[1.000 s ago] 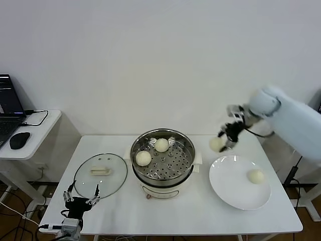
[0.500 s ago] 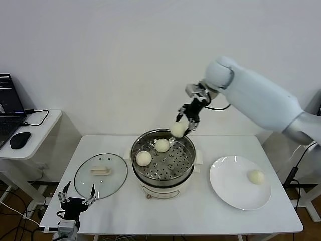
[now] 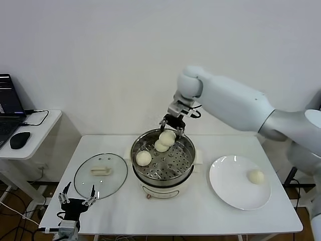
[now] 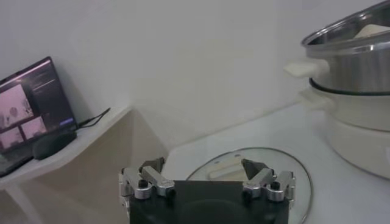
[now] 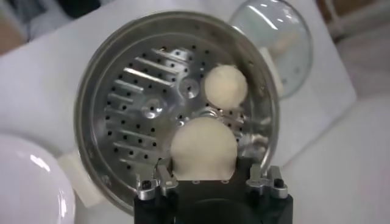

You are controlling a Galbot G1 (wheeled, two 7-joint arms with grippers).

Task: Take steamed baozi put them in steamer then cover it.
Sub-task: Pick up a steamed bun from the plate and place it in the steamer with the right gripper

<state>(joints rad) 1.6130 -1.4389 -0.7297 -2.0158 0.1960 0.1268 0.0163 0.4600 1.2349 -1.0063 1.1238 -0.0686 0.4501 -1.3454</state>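
The steel steamer stands mid-table on its cream base. Two baozi lie on its perforated tray: one at the left, one at the back. My right gripper hangs over the back of the pot, shut on a third baozi. From the right wrist, this held baozi fills the jaws of the right gripper, above the tray, with one loose baozi beyond it. A fourth baozi rests on the white plate. My left gripper waits open at the table's front left corner.
The glass lid with its cream handle lies flat, left of the steamer and just beyond the left gripper. A side desk at far left carries a laptop and a mouse. A white wall stands behind the table.
My right arm has swung left from above the plate to over the back of the steamer, carrying the baozi. The left gripper has barely shifted.
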